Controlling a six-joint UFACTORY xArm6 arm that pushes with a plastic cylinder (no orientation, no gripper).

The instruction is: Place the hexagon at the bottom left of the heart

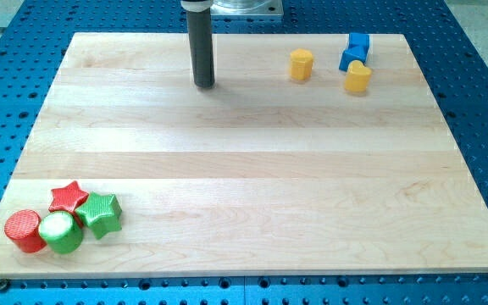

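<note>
Yellow is the colour that matters: the yellow hexagon (301,64) stands near the top of the pale wooden tabletop (244,169), and the yellow heart (357,77) sits to its right, a little lower, with bare wood between them. I carry no gripper, so nothing can be wide, narrow or holding; I end in a dark rod, and my tip (204,85) rests on the tabletop well to the left of both.

From my tip the hexagon lies at about 3 o'clock, edging towards 2, with nothing in the way. From the hexagon the heart lies at roughly 4 o'clock. So the hexagon is now at the heart's upper left, and I judge it has to go down towards the view's bottom, and perhaps slightly right, to end at about 7 or 8 o'clock of the heart. A straight shove from where I stand would send it rightwards, towards the heart. I judge I must first come round to the hexagon's 12 o'clock side and push towards 6.

The hexagon stands upright and is squat, with no long axis or heading that I can make out. Which way the heart's point faces I cannot tell for sure.

A blue block (355,51) sits just above the heart, close to or touching it. The red star (69,196), green star (101,213), red cylinder (24,230) and green cylinder (61,231) cluster far off at 7 o'clock.
</note>
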